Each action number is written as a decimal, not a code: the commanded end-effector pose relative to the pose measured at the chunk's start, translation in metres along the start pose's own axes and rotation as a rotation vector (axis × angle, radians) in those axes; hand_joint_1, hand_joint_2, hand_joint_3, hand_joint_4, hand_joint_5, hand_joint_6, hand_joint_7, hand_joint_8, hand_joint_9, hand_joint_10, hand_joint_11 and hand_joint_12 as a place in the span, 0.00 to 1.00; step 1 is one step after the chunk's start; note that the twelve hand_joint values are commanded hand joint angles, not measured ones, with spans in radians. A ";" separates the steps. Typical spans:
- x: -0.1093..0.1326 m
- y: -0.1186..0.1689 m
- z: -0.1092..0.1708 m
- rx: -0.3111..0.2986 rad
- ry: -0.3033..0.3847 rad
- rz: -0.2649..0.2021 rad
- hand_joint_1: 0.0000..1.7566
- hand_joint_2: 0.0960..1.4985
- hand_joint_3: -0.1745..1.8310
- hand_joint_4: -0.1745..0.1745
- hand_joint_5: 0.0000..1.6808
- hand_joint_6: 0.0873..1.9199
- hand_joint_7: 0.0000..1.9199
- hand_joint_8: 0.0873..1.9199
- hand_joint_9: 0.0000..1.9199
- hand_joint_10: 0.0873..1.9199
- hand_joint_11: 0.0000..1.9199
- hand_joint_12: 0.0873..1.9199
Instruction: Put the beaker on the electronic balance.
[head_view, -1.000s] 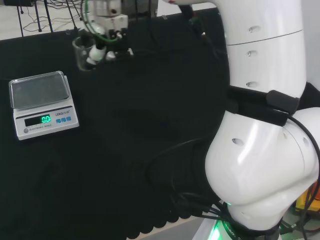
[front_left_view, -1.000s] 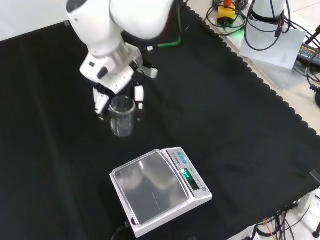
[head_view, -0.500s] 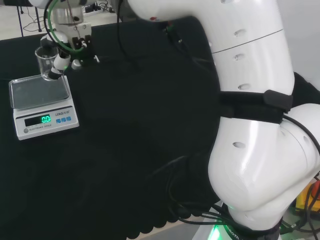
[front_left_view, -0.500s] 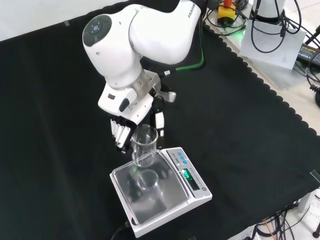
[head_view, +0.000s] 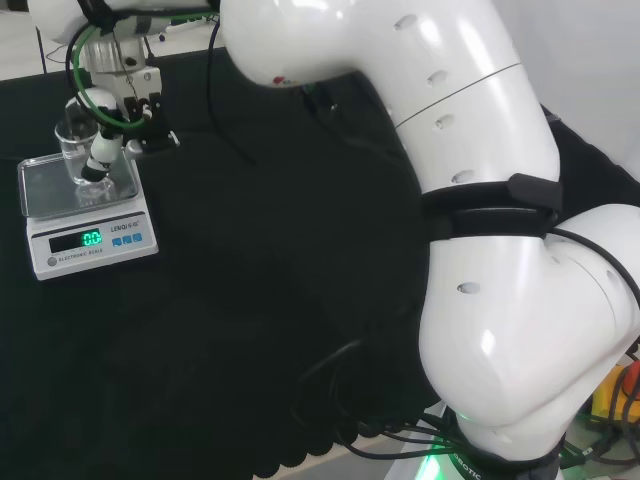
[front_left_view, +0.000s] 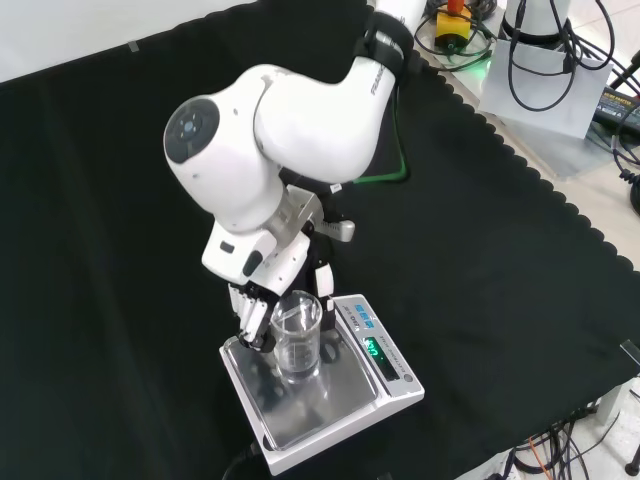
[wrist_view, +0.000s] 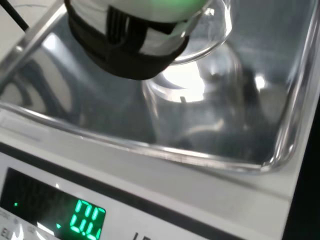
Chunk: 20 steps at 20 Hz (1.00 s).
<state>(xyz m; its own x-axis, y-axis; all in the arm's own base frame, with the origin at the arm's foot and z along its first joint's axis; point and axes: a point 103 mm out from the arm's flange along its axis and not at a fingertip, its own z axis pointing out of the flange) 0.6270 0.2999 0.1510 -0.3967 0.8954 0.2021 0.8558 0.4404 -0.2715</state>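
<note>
A clear glass beaker (front_left_view: 298, 335) stands upright over the steel pan of the white electronic balance (front_left_view: 345, 400), with its base at or just above the pan. The black and white hand (front_left_view: 258, 312) has its fingers curled round the beaker. In the head view the beaker (head_view: 78, 150) is at the far left, over the balance (head_view: 90, 238), with the hand (head_view: 106, 135) wrapped round it. The wrist view looks down past a finger (wrist_view: 125, 45) at the beaker (wrist_view: 195, 95) and the pan (wrist_view: 70, 105).
The arm's big white links (front_left_view: 290, 110) hang over the cloth behind the balance. Cables and gear (front_left_view: 540, 60) lie beyond the cloth's scalloped edge at the front view's top right.
The hand has carried the beaker from beside the balance to over its pan and lowered it. The arm has swung along with it.
</note>
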 end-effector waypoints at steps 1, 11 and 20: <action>-0.002 0.002 0.019 0.041 0.001 0.008 0.66 0.60 0.41 0.41 0.41 0.77 0.44 0.79 0.51 0.74 0.54 0.58; -0.007 -0.004 0.017 0.021 0.011 0.008 0.55 0.34 0.44 0.45 0.03 0.18 0.18 0.58 0.27 0.51 0.15 0.73; -0.013 -0.013 0.004 -0.037 0.040 0.001 0.47 0.36 0.26 0.79 0.00 0.00 0.00 0.06 0.00 0.36 0.00 0.65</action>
<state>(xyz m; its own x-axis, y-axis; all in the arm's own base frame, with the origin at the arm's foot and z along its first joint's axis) 0.6138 0.2890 0.1313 -0.3817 0.8967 0.2240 0.8469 0.4364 -0.3038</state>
